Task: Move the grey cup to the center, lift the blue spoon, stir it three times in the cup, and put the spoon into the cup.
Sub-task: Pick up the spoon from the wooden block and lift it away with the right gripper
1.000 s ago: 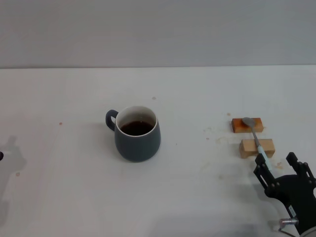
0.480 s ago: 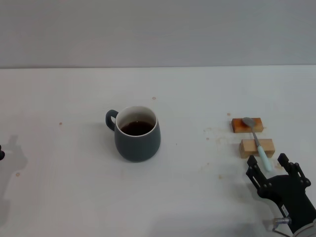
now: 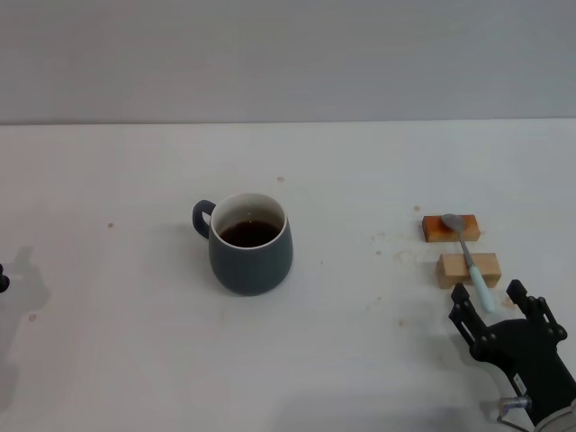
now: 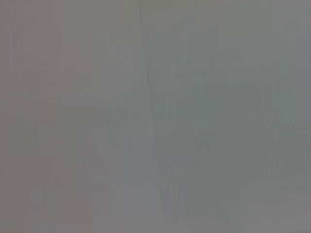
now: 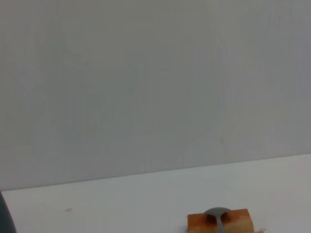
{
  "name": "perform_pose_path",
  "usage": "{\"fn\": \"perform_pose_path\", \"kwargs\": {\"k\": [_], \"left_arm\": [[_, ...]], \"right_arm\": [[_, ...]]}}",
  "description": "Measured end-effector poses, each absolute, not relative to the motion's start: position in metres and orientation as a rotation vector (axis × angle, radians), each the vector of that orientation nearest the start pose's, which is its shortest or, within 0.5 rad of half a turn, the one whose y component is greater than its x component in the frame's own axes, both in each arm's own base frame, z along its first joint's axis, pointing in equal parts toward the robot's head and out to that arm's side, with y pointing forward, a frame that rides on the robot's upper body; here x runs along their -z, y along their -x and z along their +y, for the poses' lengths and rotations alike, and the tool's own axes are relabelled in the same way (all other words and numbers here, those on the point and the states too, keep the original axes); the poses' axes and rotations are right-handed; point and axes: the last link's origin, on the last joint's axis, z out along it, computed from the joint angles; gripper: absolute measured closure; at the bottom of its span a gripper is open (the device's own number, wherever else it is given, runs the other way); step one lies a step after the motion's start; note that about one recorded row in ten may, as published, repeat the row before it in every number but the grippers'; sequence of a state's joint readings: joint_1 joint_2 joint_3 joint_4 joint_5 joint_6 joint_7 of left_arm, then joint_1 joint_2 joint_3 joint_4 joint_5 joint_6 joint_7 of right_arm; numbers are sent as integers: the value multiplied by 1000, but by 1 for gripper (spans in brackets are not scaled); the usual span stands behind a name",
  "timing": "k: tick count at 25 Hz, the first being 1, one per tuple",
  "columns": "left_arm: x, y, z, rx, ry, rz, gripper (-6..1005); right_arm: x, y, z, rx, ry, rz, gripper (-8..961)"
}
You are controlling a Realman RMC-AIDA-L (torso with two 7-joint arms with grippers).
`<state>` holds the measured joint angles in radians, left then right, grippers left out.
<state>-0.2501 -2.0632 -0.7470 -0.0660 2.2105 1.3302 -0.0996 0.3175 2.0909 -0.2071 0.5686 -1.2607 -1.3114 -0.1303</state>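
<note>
The grey cup [image 3: 250,245] stands upright mid-table with dark liquid inside, its handle to the left; a sliver of it shows in the right wrist view [image 5: 4,219]. The blue spoon [image 3: 468,259] lies across two wooden blocks, its metal bowl [image 5: 216,213] on the far block and its pale handle pointing toward me. My right gripper [image 3: 488,293] is open at the near right. Its black fingers [image 3: 460,295] stand on either side of the handle's tip without closing on it. Only a dark sliver of my left arm [image 3: 2,280] shows at the left edge.
Two small wooden blocks carry the spoon: an orange-brown far block [image 3: 449,228] [image 5: 221,221] and a paler near block [image 3: 468,269]. Small brown stains dot the white table [image 3: 117,342] near the blocks. A grey wall rises behind the table.
My right gripper has shifted a little to the left and down, so its fingers now flank the spoon handle's tip. It has held still over the last half second. The cup has not moved.
</note>
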Motion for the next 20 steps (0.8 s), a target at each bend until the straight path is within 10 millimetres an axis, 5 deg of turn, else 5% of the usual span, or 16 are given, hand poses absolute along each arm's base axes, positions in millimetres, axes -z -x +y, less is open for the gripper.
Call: {"fn": "perform_pose_path", "kwargs": {"k": [20], "left_arm": [[-10,386,253,532,1530,-496,1001]], "right_arm": [[110,-312,222,-640,1707,852,372]]}}
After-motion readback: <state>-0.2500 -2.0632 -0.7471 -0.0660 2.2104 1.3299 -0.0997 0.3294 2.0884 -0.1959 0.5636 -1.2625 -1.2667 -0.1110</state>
